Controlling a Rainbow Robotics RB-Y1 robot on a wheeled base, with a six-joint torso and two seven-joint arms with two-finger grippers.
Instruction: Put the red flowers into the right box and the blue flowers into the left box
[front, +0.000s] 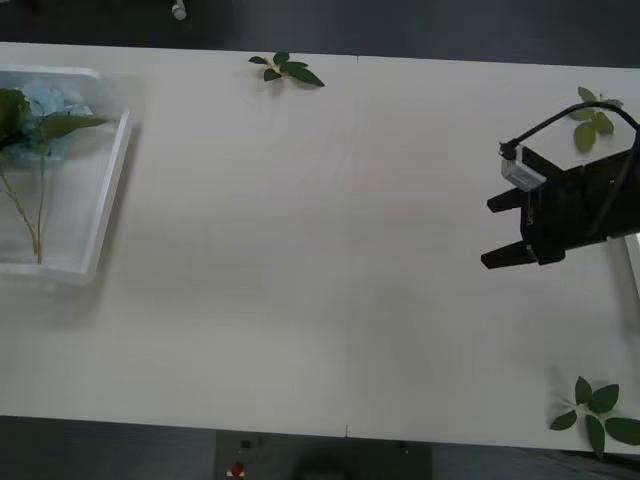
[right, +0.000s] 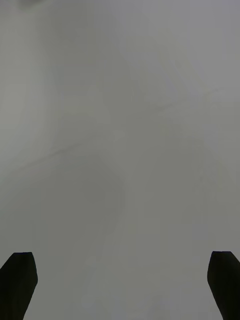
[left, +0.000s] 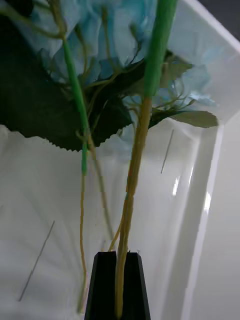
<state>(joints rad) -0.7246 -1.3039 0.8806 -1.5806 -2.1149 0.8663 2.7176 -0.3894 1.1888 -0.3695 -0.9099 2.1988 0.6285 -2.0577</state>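
Front view first: the left box (front: 108, 190) sits at the worktop's (front: 320, 250) left edge with blue flowers (front: 40, 115) lying inside, stems trailing toward the robot. Over on the right, the right claw (front: 478, 232) hovers above bare worktop, jaws spread and carrying nothing. Loose leaf sprigs (front: 285, 69) dot the edges. No red flowers on the open worktop, so the sorting looks close to finished, going by what lies here. Right wrist view: two black fingertips (right: 19, 280) set wide apart over plain surface, confirming it's released. Left wrist view gives what the front misses: the left claw (left: 118, 280) clenched on a blue flower stem (left: 131, 200), down inside the left box (left: 200, 200), not yet let go.
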